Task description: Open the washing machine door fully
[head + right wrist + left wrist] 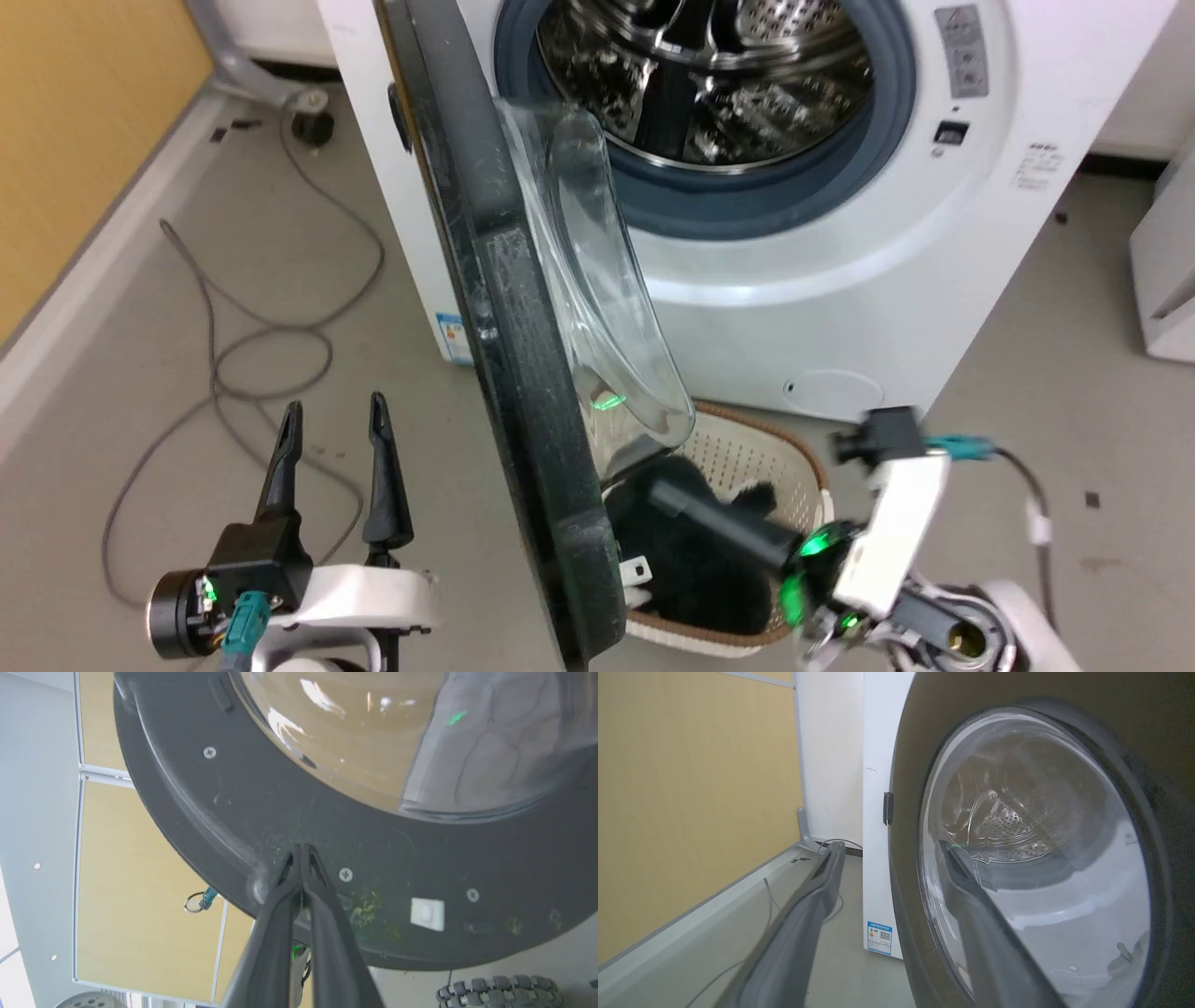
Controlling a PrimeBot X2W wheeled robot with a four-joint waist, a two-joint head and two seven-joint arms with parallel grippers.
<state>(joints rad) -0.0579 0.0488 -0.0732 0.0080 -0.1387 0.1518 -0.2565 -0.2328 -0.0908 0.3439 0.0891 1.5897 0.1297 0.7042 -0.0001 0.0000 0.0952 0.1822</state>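
The washing machine stands ahead with its steel drum exposed. Its door, a black disc with a clear glass bowl, stands out from the front, edge-on to my head. My left gripper is open on the door's outer side, apart from it; in the left wrist view the open gripper points along the door. My right gripper is shut, and in the right wrist view its closed fingertips point at, but are apart from, the door's inner rim below the bowl.
A white laundry basket holding dark clothes sits on the floor under the door, by my right arm. Grey cables loop over the floor at left. A yellow wall bounds the left; a white appliance stands at right.
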